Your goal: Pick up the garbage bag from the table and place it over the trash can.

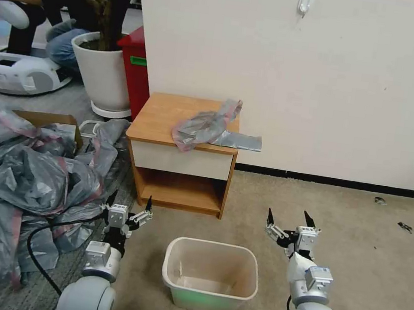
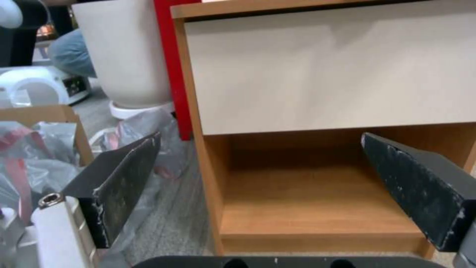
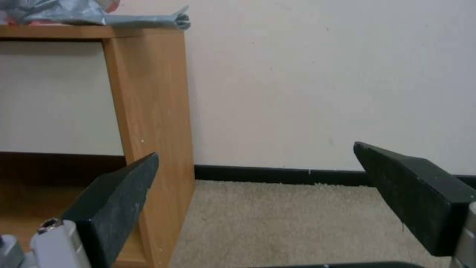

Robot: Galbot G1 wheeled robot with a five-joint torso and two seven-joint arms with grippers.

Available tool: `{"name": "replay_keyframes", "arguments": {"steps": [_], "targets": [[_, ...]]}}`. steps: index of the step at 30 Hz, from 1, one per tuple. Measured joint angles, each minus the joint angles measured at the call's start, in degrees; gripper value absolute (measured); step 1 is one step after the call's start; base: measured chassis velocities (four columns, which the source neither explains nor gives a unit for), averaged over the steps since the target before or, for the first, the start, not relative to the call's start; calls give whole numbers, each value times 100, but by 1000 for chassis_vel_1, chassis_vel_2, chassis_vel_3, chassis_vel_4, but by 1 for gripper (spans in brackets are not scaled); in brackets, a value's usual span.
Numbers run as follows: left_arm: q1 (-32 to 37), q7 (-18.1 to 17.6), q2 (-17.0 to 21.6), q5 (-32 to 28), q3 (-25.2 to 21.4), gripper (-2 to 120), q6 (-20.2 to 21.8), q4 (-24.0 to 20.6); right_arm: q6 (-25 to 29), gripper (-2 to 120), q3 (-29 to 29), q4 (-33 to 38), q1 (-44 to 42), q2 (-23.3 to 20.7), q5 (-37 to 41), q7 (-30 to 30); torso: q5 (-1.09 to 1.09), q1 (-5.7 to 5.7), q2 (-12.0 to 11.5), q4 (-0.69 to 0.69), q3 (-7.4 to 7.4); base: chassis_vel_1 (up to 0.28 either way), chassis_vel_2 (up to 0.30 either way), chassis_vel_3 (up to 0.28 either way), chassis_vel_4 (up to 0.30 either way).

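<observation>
This looks like an office or lab corner staged as a bedroom: a plain white wall (image 1: pixel 327 79) with a black baseboard (image 1: pixel 339 182) and a stick-on hook (image 1: pixel 305 4), beige carpet (image 1: pixel 366 255), a lone nightstand (image 1: pixel 181 162), a potted tree (image 1: pixel 102 69), a red bin (image 1: pixel 136 68), a heap of bags (image 1: pixel 23 177) beside a cardboard box (image 1: pixel 45 118), and white equipment (image 1: pixel 18 71) on the floor.

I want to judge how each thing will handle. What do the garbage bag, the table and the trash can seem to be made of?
Garbage bag: thin grey plastic film, slightly glossy, crumpled, with a pink-red band.
Table: probably wood-look laminate board, smooth matte, with a white drawer front.
Trash can: moulded beige plastic, smooth, with rounded corners and a rolled rim.
</observation>
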Motion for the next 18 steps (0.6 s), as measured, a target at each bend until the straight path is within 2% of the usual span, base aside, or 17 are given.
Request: {"name": "replay_keyframes", "arguments": {"steps": [5, 9, 10, 12, 13, 15, 16, 18], "targets": [[144, -94, 148, -161, -10, 100, 259, -363, -386, 100, 194, 537, -84, 123, 212, 13, -1, 0, 0, -1, 0, 0, 0, 0, 0], [452, -300, 457, -501, -36, 100, 814, -1120, -1010, 100, 504, 1387, -222, 318, 555, 41, -1, 0, 0, 0, 0, 0, 0, 0, 0], [452, -300, 457, -501, -36, 100, 814, -1120, -1010, 100, 504, 1387, -222, 318, 555, 41, -1, 0, 0, 0, 0, 0, 0, 0, 0], [620, -413, 629, -693, -53, 100, 1121, -1538, -1346, 100, 673, 1849, -301, 424, 744, 55, -2, 0, 0, 0, 0, 0, 0, 0, 0], [620, -413, 629, -693, -53, 100, 1121, -1538, -1346, 100, 673, 1849, -301, 424, 744, 55, -2, 0, 0, 0, 0, 0, 0, 0, 0], [803, -537, 816, -893, -69, 100, 1451, -1989, -1714, 100, 854, 2347, -382, 536, 945, 70, -2, 0, 0, 0, 0, 0, 0, 0, 0], [803, -537, 816, -893, -69, 100, 1451, -1989, -1714, 100, 854, 2347, -382, 536, 945, 70, -2, 0, 0, 0, 0, 0, 0, 0, 0], [958, -640, 972, -1067, -82, 100, 1726, -2368, -1899, 100, 948, 2613, -424, 595, 1049, 78, -3, 1, 0, -1, -1, 0, 0, 0, 0]]}}
